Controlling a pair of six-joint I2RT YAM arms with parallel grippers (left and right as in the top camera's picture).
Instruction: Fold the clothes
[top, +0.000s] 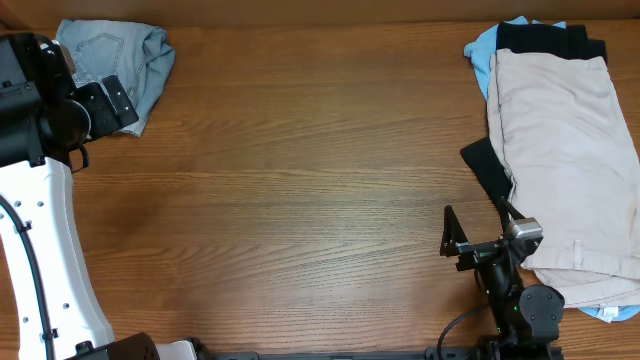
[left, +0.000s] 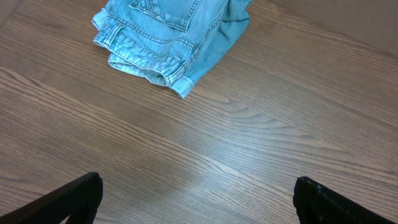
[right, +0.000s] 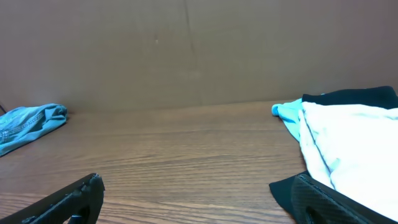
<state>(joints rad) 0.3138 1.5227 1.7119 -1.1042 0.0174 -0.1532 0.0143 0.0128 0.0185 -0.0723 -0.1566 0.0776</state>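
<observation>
The folded light-blue denim shorts (top: 115, 60) lie at the table's far left corner, cuffed hems showing in the left wrist view (left: 171, 37). My left gripper (top: 118, 108) hovers just in front of them, open and empty (left: 199, 199). At the right lies a pile of clothes: a beige garment (top: 560, 150) on top, a black one (top: 545, 38) and a sky-blue one (top: 482, 55) beneath. My right gripper (top: 478, 225) hovers by the pile's left edge, open with nothing between its fingers (right: 199, 199). A black cloth corner (right: 283, 193) lies beside its right finger.
A brown wall (right: 186, 50) backs the wooden table (top: 310, 180). From the right wrist the shorts (right: 28, 124) show far left and the beige garment (right: 354, 149) close on the right.
</observation>
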